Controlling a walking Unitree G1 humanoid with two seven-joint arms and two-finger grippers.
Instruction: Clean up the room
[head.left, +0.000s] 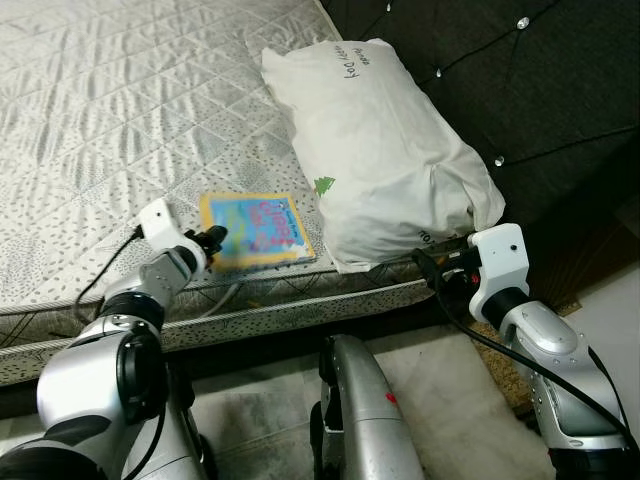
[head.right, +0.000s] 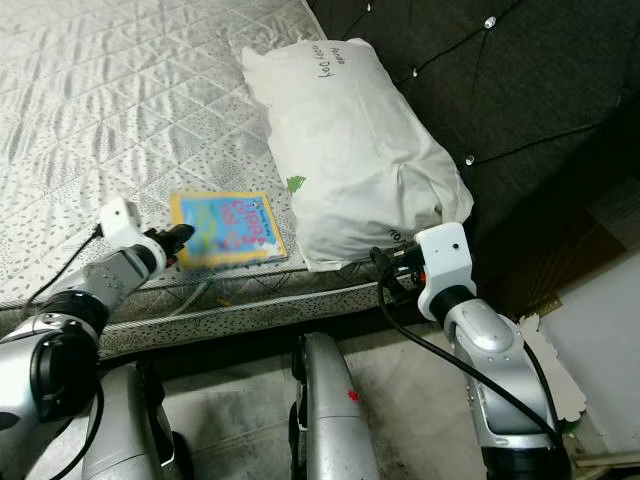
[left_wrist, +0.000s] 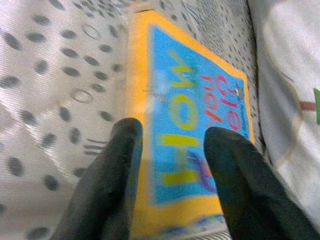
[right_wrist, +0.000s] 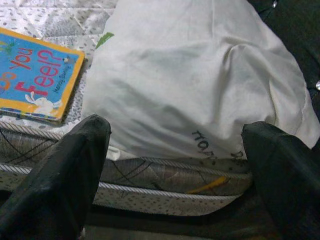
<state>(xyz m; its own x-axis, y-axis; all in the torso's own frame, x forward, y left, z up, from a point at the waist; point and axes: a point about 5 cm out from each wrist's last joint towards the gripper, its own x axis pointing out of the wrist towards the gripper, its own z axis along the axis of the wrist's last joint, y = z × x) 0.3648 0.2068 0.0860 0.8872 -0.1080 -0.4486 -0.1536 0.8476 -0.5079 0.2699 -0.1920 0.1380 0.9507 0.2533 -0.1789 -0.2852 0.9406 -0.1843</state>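
the book (head.left: 257, 230) lies flat on the mattress (head.left: 100, 120) near its front edge, just beside the pillow (head.left: 380, 150). the left gripper (left_wrist: 172, 150) hovers over the book's near corner, fingers apart, one on each side of it. the right gripper (right_wrist: 175, 145) waits spread wide before the pillow's end, holding nothing. risk: the book lies flat, so the fingers may skid on the cover and push it off the edge, or pinch the fabric instead.

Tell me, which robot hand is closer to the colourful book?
Left. The left gripper is at the book's edge, fingers open; the right gripper is before the pillow's end.
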